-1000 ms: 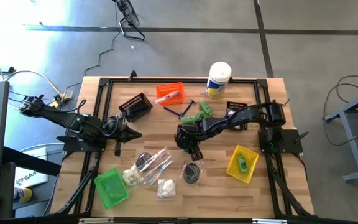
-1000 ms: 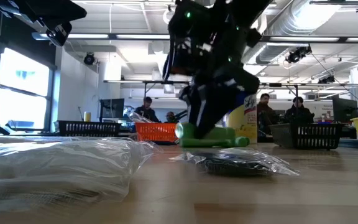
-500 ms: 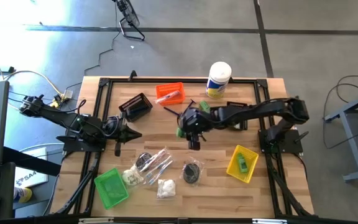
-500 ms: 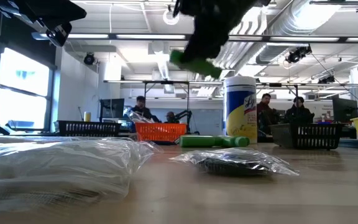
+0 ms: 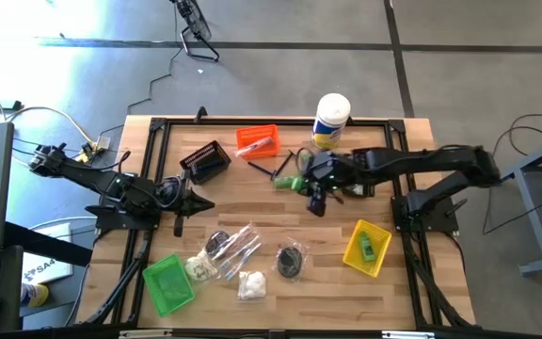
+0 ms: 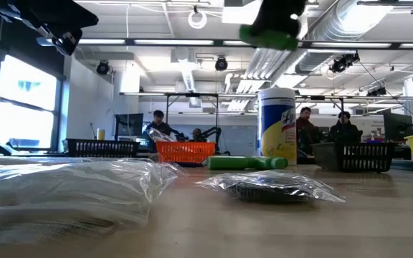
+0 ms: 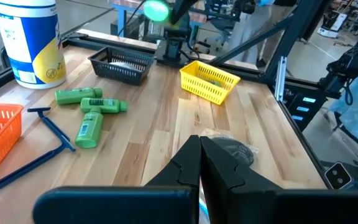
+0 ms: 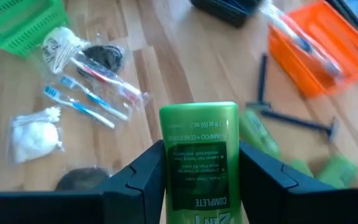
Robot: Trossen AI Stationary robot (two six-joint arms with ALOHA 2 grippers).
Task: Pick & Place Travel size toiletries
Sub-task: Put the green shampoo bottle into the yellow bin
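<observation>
Lifted off the table a second ago and now carried high — green shampoo bottle [image 8: 199, 158] clamped between the right gripper [image 5: 316, 196] fingers, just in front of the white wipes canister [image 5: 331, 119], likely bound for the yellow bin [image 5: 366, 247]. Left gripper [image 5: 196, 203] clenched empty, idle well left of the canister. Counted near the canister — three green bottles [image 7: 91, 106] on the wood, two razors [image 7: 50, 123].

Two matte black jointed arms on black bases by the wooden table [image 5: 252, 202], left arm [image 5: 111, 188] with exposed wiring and a small yellow part at its far end, right arm [image 5: 412, 168] of chunky rounded links, each ending in angular black fingers
</observation>
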